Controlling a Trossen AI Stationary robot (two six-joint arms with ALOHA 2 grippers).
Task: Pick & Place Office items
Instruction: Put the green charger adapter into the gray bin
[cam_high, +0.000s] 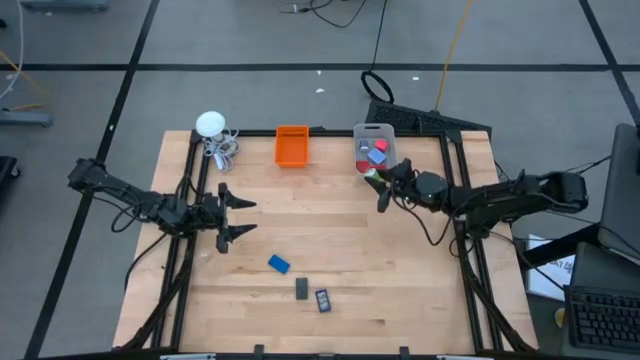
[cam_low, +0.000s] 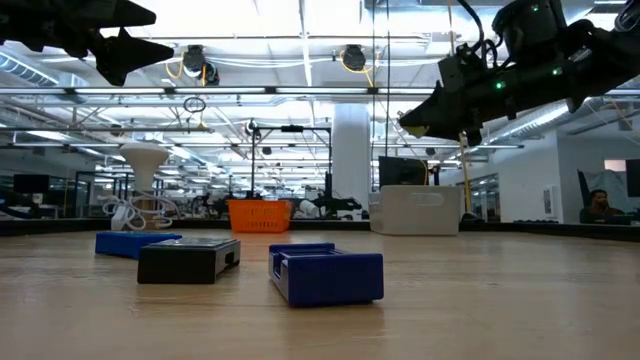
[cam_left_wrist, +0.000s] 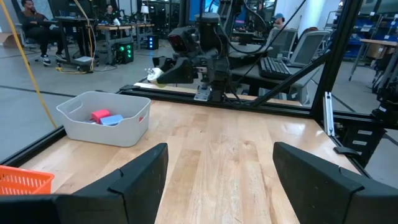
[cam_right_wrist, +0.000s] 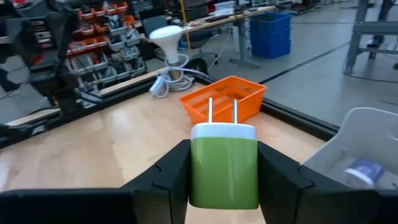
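Observation:
My right gripper (cam_high: 381, 188) hangs above the table just near of the clear grey bin (cam_high: 374, 148) and is shut on a green plug adapter (cam_right_wrist: 224, 168) with two metal prongs. The bin holds red and blue pieces (cam_high: 377, 152). A blue block (cam_high: 278, 264), a dark grey rectangle (cam_high: 302, 288) and a dark piece with blue (cam_high: 323, 299) lie flat on the wood near the near edge. My left gripper (cam_high: 238, 218) is open, raised over the table's left side and touching nothing. My right gripper pinches the green adapter's body (cam_right_wrist: 205, 171) between its two fingers, one on each flat side. The fingers point roughly level toward the table's left. The adapter is lifted clear, and its prongs (cam_right_wrist: 222, 111) stick out forward past the fingertips.
An orange bin (cam_high: 292, 145) stands at the far edge, left of the grey bin. The white round gadget with its coiled cable (cam_high: 212, 128) sits at the far left corner. Bare wood lies between the two arms. People sit in the room beyond the table.

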